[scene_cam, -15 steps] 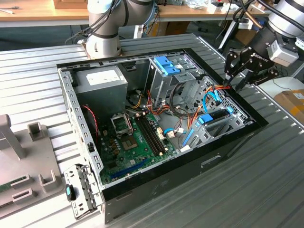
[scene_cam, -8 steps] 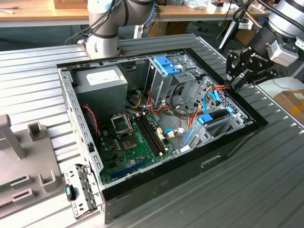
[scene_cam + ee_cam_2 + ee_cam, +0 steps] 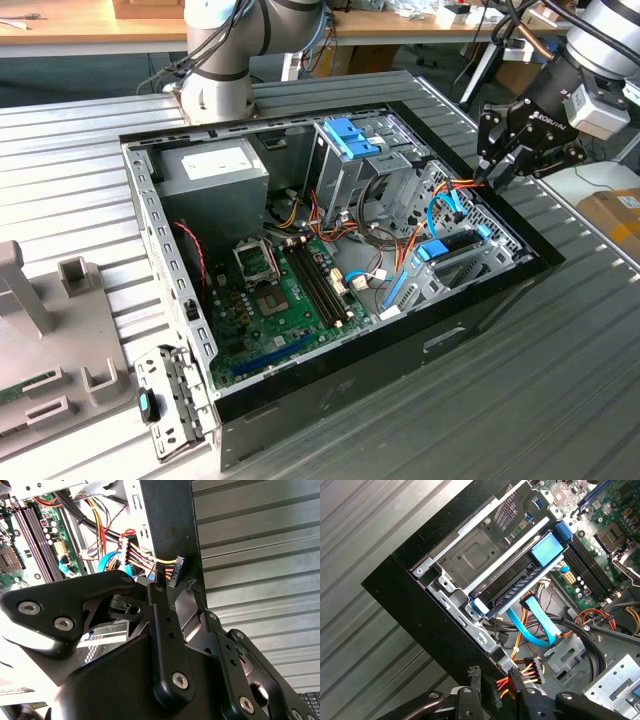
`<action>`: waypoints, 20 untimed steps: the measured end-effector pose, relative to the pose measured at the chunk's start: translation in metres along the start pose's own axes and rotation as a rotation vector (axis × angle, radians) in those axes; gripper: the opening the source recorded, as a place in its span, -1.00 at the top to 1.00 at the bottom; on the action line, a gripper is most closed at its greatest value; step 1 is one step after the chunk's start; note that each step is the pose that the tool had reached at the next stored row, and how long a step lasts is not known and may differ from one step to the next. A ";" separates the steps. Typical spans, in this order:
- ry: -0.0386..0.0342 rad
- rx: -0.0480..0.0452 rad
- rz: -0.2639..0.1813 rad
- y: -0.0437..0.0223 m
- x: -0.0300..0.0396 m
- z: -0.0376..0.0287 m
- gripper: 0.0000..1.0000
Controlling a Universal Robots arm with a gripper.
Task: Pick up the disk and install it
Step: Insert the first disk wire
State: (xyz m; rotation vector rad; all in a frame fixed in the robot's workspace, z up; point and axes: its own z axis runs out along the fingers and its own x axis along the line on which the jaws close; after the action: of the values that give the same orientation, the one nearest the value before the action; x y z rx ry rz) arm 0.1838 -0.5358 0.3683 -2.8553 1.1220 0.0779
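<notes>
The disk point(image 3: 456, 243) is a dark flat drive with blue end tabs, lying in the silver bay at the case's corner on the exterior view's right. In the first wrist view the disk point(image 3: 517, 586) sits slotted in that bay between blue rails, with a blue flat cable point(image 3: 535, 625) running from under it. My gripper point(image 3: 487, 176) hangs over the case's black rim, apart from the disk. Its fingers point(image 3: 472, 680) stand apart in both wrist views. A black plug point(image 3: 174, 571) on red, yellow and orange wires lies just off the fingertips of the gripper point(image 3: 175, 589).
The open computer case point(image 3: 470, 310) lies on a ribbed metal table point(image 3: 560, 400). Inside are the motherboard point(image 3: 285, 290), a grey power supply point(image 3: 215, 170), a tall silver drive cage with a blue clip point(image 3: 352, 138) and loose cable bundles. A grey fixture point(image 3: 40, 340) stands at the exterior view's left.
</notes>
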 end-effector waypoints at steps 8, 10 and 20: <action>-0.0002 -0.0002 -0.005 -0.0007 0.0006 0.0001 0.29; -0.0010 -0.0017 -0.023 -0.0007 0.0006 0.0001 0.29; -0.0019 -0.0028 -0.038 -0.0048 0.0058 0.0034 0.29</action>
State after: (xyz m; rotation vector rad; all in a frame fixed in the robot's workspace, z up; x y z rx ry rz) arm 0.1912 -0.5360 0.3648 -2.8769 1.0680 0.0800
